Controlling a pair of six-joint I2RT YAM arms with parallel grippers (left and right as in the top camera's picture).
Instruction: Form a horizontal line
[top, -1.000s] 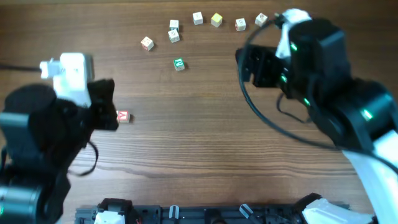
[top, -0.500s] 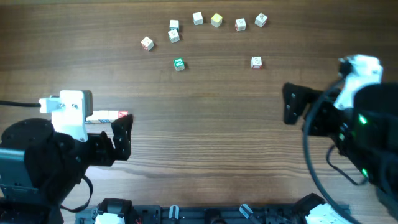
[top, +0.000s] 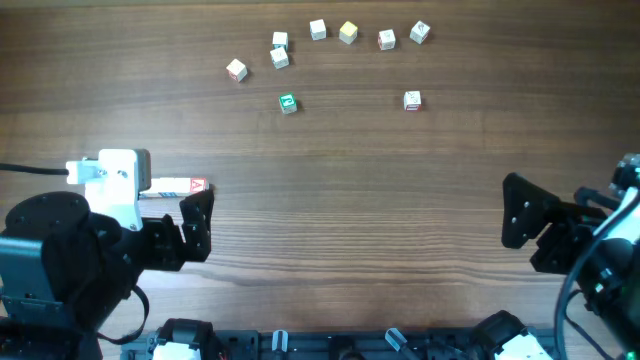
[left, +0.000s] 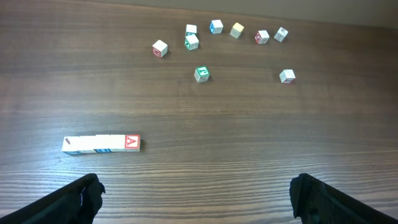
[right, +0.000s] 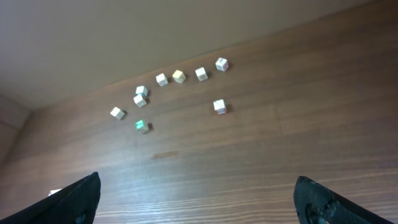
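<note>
The horizontal line (left: 101, 144) is lying flat on the table (left: 249, 143), red "A" cube at its right end. It is sitting ahead of the left gripper (left: 198, 199), toward its left finger, touching neither finger. That gripper is gaping wide, holding nothing. The green-faced cube (left: 201, 74) is sitting farther ahead, with loose whitish cubes (left: 237, 30) beyond it. The right gripper (right: 196, 196) is gaping empty too, well back from every cube.

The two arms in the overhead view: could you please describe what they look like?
The left arm is bulky and black, with a white boxy housing and a thin black cable. The right arm is black too, with black tool fingers.
</note>
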